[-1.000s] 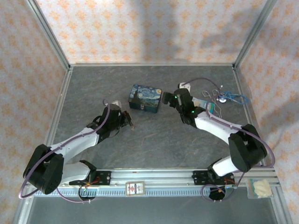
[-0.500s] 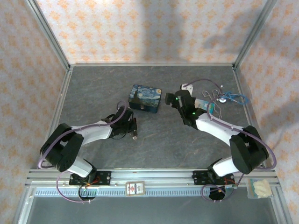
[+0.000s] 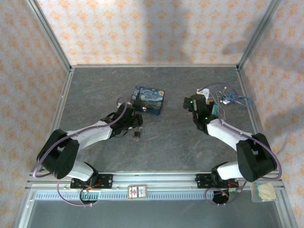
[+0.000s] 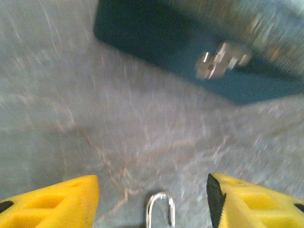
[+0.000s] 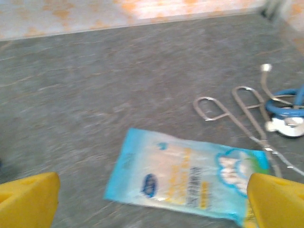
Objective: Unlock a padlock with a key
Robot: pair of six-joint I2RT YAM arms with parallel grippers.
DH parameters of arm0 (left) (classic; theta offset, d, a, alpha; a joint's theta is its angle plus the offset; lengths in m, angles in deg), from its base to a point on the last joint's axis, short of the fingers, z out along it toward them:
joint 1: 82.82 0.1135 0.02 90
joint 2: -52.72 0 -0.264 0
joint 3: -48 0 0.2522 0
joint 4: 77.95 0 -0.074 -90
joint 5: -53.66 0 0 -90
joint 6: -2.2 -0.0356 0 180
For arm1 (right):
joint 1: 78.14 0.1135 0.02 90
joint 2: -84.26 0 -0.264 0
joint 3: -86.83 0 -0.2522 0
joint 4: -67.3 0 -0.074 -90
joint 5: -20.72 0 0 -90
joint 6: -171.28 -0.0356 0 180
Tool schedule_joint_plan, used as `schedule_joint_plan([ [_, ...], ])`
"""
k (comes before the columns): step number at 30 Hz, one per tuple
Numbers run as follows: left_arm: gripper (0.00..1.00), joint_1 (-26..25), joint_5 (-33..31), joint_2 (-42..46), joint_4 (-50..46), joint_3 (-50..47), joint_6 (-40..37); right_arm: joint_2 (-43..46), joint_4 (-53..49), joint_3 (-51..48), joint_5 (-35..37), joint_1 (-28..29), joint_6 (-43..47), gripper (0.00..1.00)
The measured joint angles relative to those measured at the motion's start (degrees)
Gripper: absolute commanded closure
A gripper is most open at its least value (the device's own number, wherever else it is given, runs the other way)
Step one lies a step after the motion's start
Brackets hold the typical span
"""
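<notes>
Silvery shackle wire marks the padlock (image 4: 160,211), which is seen centred between the fingers of the left gripper (image 4: 152,190), whose jaws are spread wide with nothing pinched. Its long axis is laid along the line of reach, with the loop pointed ahead toward the blue tin (image 4: 142,33) and the body back toward the wrist, so a crosswise close is judged to suit. The left arm is far nearer. The right gripper (image 5: 153,190), likewise spread, is held over a blue packet (image 5: 180,171) beside scissors (image 5: 247,114).
</notes>
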Motion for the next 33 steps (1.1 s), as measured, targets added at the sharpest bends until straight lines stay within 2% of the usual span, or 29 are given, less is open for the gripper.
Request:
schedule_joint_plan([
  [7, 0.16, 7.9, -12.7, 5.8, 3.7, 2.5, -6.7, 0.6, 12.0, -8.2, -4.1, -11.1, 3.6, 0.00],
  [11, 0.06, 12.1, -22.3, 8.3, 14.5, -1.3, -12.5, -1.7, 20.7, -12.7, -7.5, -15.0, 4.6, 0.00],
  [15, 0.04, 13.7, -31.6, 8.0, 25.0, -6.7, -18.6, -5.9, 30.0, -15.1, -10.3, -16.4, 5.1, 0.00],
  [20, 0.04, 16.0, -39.1, 4.7, 31.8, -8.5, -24.8, -9.6, 37.2, -15.8, -10.8, -16.4, 5.5, 0.00],
  [27, 0.03, 18.7, -42.4, -0.9, 42.1, -13.6, -28.7, -9.3, 53.0, -25.6, -12.6, -17.1, 5.7, 0.00],
  [33, 0.01, 19.0, -41.0, -5.5, 53.3, -17.8, -33.4, -9.5, 57.0, -26.9, -12.7, -17.6, 5.7, 0.00],
])
